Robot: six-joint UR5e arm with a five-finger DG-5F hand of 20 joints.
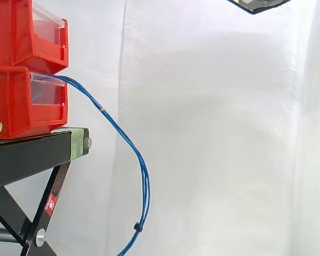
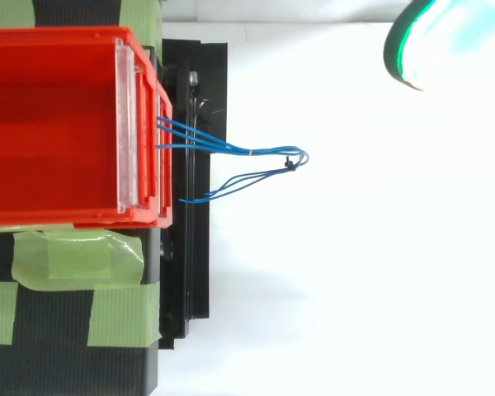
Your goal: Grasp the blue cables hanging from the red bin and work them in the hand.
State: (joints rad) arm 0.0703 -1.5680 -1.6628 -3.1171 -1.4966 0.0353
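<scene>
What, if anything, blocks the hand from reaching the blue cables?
Likely nothing, so yes: the blue cables hang free off the red bin, with open space between them and the hand above.

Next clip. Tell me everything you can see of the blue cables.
Several thin blue cables, seemingly plastic-sheathed, leave the front of the lower red bin and hang in a slack loop beside the black stand, running out of the side view's bottom edge. A black tie bundles them low down. Nothing else touches them; the hand is apart.
</scene>
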